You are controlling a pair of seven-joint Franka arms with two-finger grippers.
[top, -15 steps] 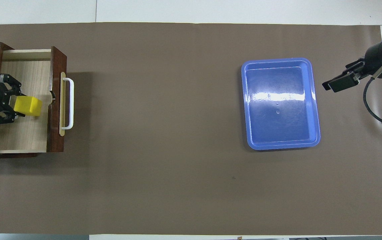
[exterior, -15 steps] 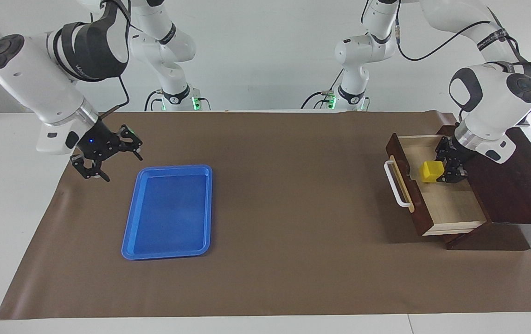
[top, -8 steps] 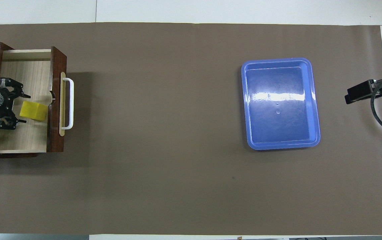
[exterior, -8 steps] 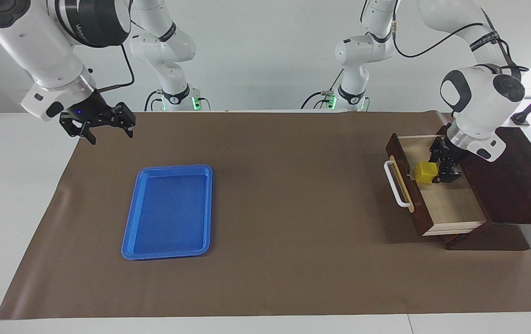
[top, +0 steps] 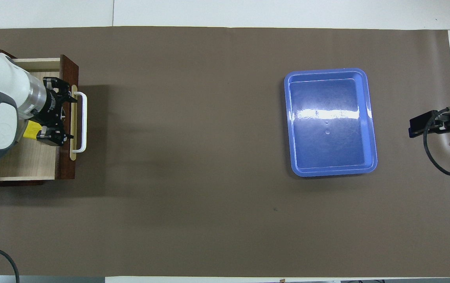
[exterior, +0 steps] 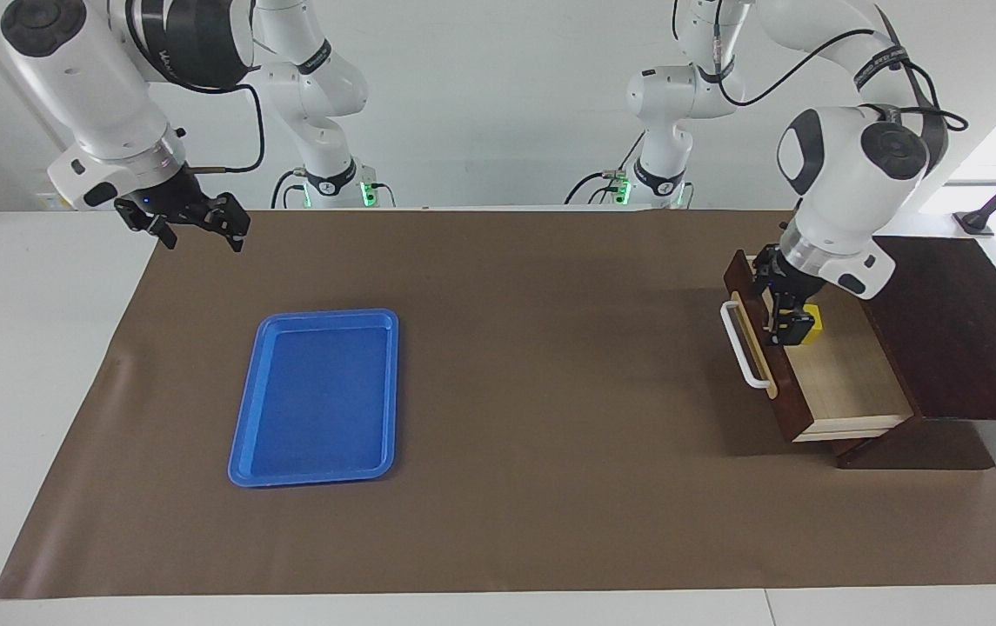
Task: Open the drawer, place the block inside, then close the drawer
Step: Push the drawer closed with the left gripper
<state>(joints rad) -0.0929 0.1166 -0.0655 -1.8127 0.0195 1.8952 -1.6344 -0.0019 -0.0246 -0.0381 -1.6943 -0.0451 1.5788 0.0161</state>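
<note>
The drawer [exterior: 845,376] of the dark wooden box [exterior: 959,330] stands pulled out at the left arm's end of the table, its white bar handle [exterior: 738,344] facing the table's middle. The yellow block [exterior: 812,320] lies on the drawer's light wood floor just inside the front panel, partly hidden by the left arm; a corner of it shows in the overhead view [top: 30,130]. My left gripper [exterior: 781,309] is open and empty, over the front panel beside the handle [top: 84,122]; it also shows in the overhead view [top: 68,118]. My right gripper [exterior: 195,224] is open, raised over the table's edge at the right arm's end.
A flat blue tray [exterior: 315,396] lies on the brown mat toward the right arm's end; it also shows in the overhead view [top: 329,122]. The right gripper [top: 421,124] hangs beside it, over the mat's edge.
The left gripper let go of the block inside the drawer and moved from over the drawer's inside to over its front panel. The right arm rose and drew back toward its end of the table.
</note>
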